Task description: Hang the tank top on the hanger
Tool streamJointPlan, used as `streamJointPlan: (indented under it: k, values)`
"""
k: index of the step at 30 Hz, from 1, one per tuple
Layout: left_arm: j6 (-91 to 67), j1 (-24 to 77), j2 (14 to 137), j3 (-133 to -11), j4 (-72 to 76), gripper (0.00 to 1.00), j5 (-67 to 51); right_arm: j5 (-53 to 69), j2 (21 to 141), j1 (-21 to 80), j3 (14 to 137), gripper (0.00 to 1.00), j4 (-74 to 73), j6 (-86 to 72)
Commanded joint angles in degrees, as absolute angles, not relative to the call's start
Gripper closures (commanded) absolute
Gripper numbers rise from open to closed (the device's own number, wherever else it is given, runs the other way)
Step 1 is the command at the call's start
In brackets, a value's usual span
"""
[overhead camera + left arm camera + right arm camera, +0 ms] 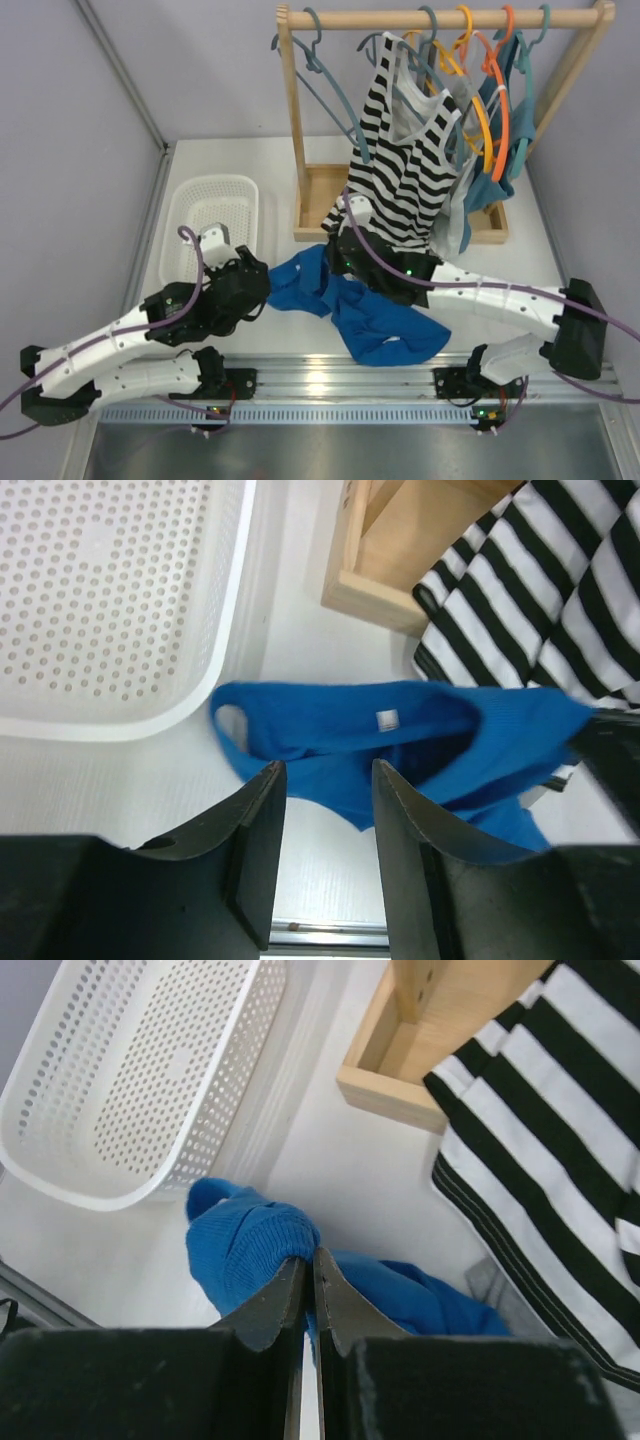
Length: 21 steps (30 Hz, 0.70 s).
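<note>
Tank top (pixel 365 315) bunched on the surface (pixel 230 160), one fold pinched in closed right jaws; left jaws part open, neckline just ahead. Hanger (pixel 325 80) hangs well beyond both. Risk: thin pinch may slip on lifting, or cloth drags the striped top (pixel 410 170).

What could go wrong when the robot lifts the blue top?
1. The right gripper pinches only a small fold of the blue top, so it might slip out.
2. The striped top hangs close by and could get snagged.
3. The left gripper is open over bunched fabric and may grab two layers.
</note>
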<state>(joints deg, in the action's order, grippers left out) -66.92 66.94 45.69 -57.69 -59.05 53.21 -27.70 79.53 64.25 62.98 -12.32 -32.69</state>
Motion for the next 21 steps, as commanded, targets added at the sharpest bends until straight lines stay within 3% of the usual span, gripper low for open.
streamJointPlan:
  k: [1,9,21]
  values:
    - [-69.25,66.97,47.10,-54.16,-55.37,0.55,51.51,-31.73,72.87,62.50,60.48,0.96,-15.11,-33.57]
    - [-64.87,66.45,52.29,-45.80,-41.60,0.52,45.79,-30.67,65.13,58.80,57.05,0.96,-20.64,-33.13]
    - [-51.61,45.63,61.07,-39.81,-19.44,0.49,21.11,-26.90,49.58,58.36,39.84,0.96,-29.44,-41.37]
